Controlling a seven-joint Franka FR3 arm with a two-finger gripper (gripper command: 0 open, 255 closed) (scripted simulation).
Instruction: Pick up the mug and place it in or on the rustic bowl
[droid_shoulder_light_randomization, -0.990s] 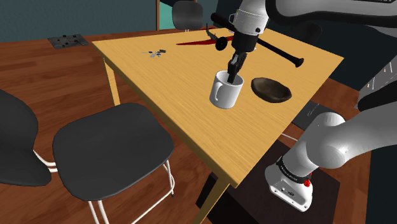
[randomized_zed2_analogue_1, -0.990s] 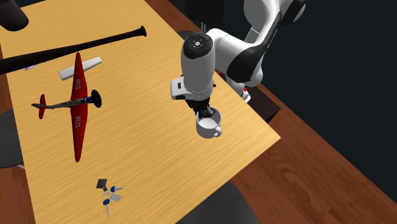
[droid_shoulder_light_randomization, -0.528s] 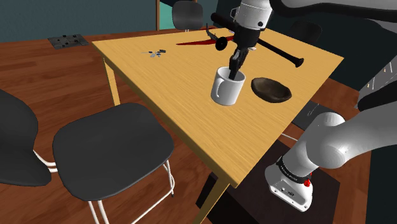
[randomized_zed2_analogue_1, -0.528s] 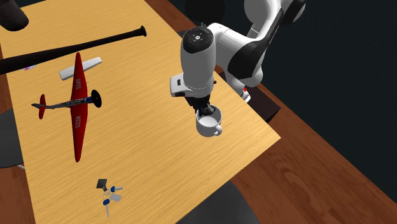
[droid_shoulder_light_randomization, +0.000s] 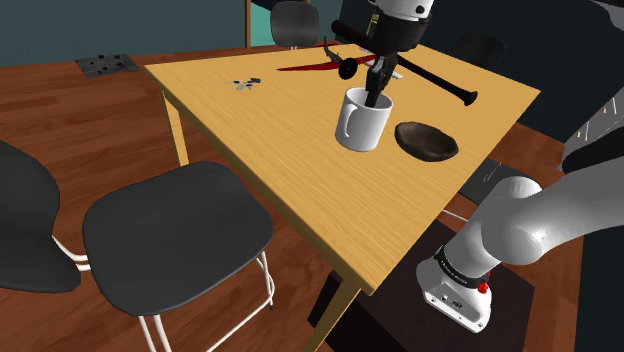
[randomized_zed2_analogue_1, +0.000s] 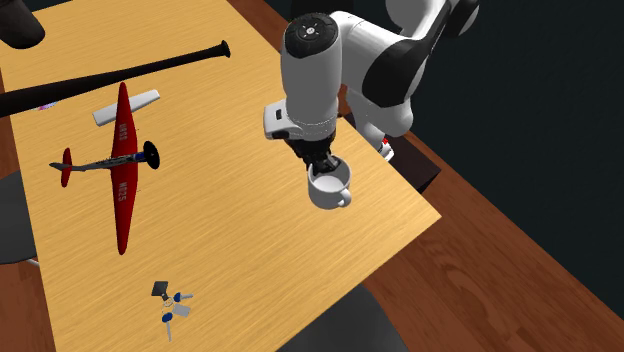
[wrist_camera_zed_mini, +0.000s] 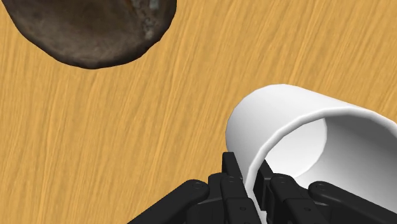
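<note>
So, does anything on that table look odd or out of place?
Nothing is spilled or broken. The oddest sight is a red toy plane and a black bat lying on the table. The white mug is pinched by its rim in the pincer, near the dark bowl.

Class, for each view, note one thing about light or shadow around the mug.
Shoulder view: the white mug casts no plain shadow on the table. Second exterior view: the table is evenly lit. Wrist view: the mug's inside is shaded grey near the hand; the dark bowl shows no glare.
</note>
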